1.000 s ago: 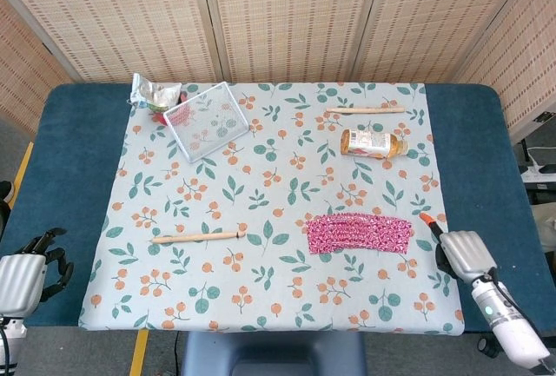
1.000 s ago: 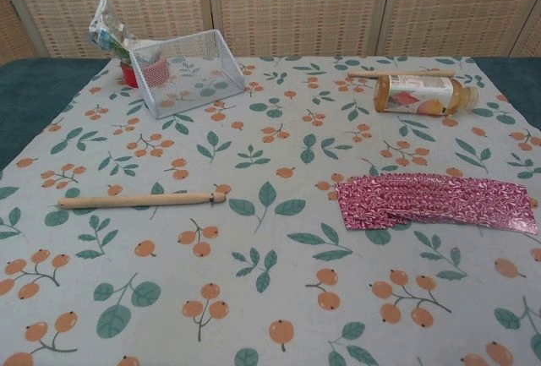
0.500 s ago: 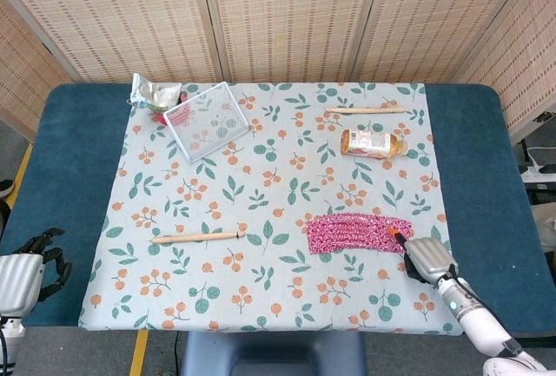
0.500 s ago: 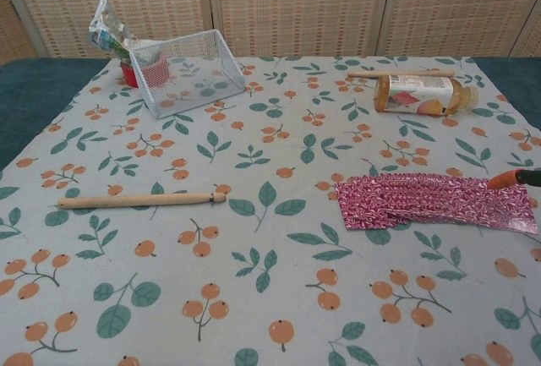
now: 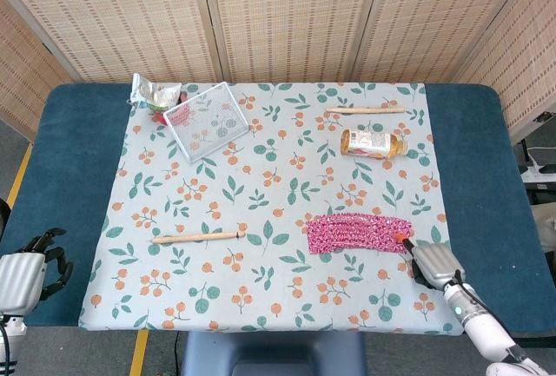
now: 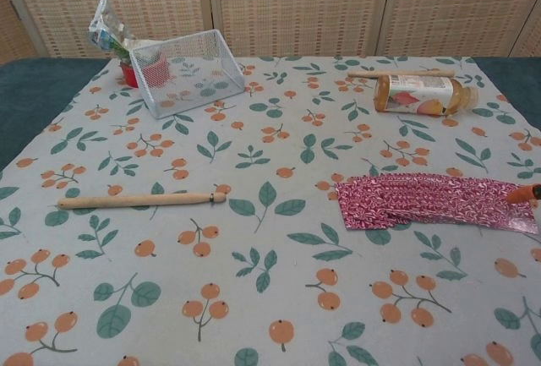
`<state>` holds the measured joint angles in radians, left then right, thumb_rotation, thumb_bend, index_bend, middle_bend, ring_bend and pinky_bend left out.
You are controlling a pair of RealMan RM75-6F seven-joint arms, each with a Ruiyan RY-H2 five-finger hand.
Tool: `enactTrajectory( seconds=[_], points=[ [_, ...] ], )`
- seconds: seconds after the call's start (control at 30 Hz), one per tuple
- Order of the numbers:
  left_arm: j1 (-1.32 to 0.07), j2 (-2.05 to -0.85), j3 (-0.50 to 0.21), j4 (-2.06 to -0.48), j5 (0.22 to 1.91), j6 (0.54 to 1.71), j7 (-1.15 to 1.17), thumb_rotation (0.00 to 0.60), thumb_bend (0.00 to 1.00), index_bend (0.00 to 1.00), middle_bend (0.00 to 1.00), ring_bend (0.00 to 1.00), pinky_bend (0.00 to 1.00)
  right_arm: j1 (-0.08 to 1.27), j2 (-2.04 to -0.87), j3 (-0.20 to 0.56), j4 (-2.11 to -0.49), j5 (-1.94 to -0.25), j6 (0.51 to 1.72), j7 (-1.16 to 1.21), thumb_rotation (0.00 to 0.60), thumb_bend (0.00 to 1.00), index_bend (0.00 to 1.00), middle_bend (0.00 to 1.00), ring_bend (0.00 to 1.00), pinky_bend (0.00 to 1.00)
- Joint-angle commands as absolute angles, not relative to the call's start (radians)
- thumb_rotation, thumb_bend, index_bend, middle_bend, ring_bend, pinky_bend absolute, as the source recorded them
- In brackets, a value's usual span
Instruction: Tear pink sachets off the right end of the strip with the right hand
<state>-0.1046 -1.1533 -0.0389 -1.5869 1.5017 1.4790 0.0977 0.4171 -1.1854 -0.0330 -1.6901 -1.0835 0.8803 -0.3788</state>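
Observation:
The pink sachet strip (image 5: 358, 232) lies flat on the floral cloth at the front right, folded over itself; the chest view shows the same strip (image 6: 431, 201). My right hand (image 5: 434, 263) sits just right of and below the strip's right end, back facing up. Its orange fingertip (image 5: 401, 238) reaches the strip's right edge, and that fingertip (image 6: 524, 194) pokes in at the right border of the chest view. Nothing shows in its grasp. My left hand (image 5: 30, 273) hovers off the cloth's front left corner, fingers loosely apart and holding nothing.
A tilted wire basket (image 5: 207, 120) (image 6: 188, 70) stands at the back left beside a foil bag (image 5: 155, 92). A juice bottle (image 5: 372, 142) (image 6: 423, 94) lies behind the strip, with a wooden stick (image 5: 365, 109) beyond it. Another stick (image 5: 198, 237) (image 6: 139, 200) lies left of the strip.
My right hand has moved left from the table's right edge to the strip's right end, then eased slightly back to the right. The strip and the left hand have stayed put.

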Motion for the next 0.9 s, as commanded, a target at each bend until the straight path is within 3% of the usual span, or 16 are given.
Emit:
enactTrajectory(
  seconds=[0.03,0.47,0.9],
  points=[
    [-0.105,-1.153,-0.039,-1.587,1.501,1.478,0.097,0.6,0.4,0.02,0.26,0.34,0.6,0.42,-1.202,-0.037,-1.673,-1.074,0.885,-0.388,0.6,0.97,0.08,0.88,0.79,0.67],
    [-0.105,-1.153,-0.041,-1.587,1.498,1.478,0.095,0.6,0.4,0.02,0.26,0.35,0.6,0.443,-1.256,-0.036,-1.604,-1.008,0.867,-0.402,0.6,0.98,0.08,0.88,0.79,0.67],
    [-0.106,-1.153,-0.039,-1.587,1.497,1.476,0.097,0.6,0.4,0.02,0.26,0.35,0.6,0.459,-1.259,0.013,-1.531,-0.898,0.891,-0.389,0.6,0.98,0.08,0.88,0.79,0.67]
  ],
)
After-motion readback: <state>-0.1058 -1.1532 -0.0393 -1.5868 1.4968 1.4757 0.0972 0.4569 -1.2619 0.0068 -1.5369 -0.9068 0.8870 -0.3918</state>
